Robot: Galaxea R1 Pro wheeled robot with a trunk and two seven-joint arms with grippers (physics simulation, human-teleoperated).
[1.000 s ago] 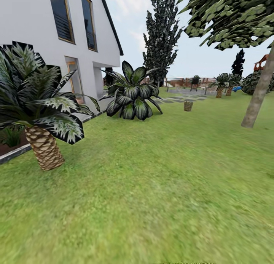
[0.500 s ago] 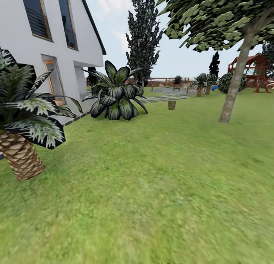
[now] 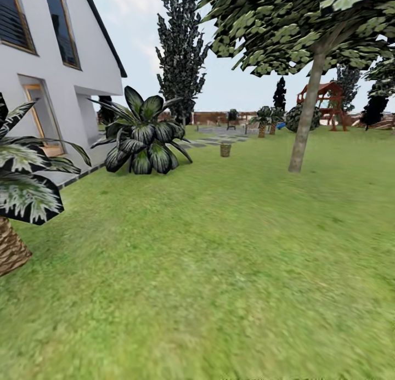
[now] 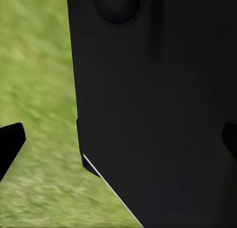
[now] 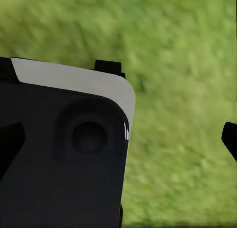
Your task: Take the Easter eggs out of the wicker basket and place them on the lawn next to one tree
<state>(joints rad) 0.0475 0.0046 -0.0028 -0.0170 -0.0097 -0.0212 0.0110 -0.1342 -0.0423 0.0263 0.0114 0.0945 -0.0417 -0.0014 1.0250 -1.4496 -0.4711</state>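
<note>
**Q:** Where is the wicker basket?

**A:** I see the wicker basket [image 3: 225, 149] small and far off, centre frame, upper half, on the lawn [image 3: 219, 259] near the stone path [image 3: 219, 140]. The tree [image 3: 303, 122] stands to its right. The eggs are too small to tell.

**Q:** Grippers, and handling?

**A:** Each wrist view shows dark fingertips at the frame edges over grass and robot body; I cannot tell their opening. I judge the eggs light, smooth, rounded: grip across the middle, gently.

A white house [image 3: 55, 67] stands beside a broad-leafed bush [image 3: 141, 136] and a short palm [image 3: 16, 204].
</note>
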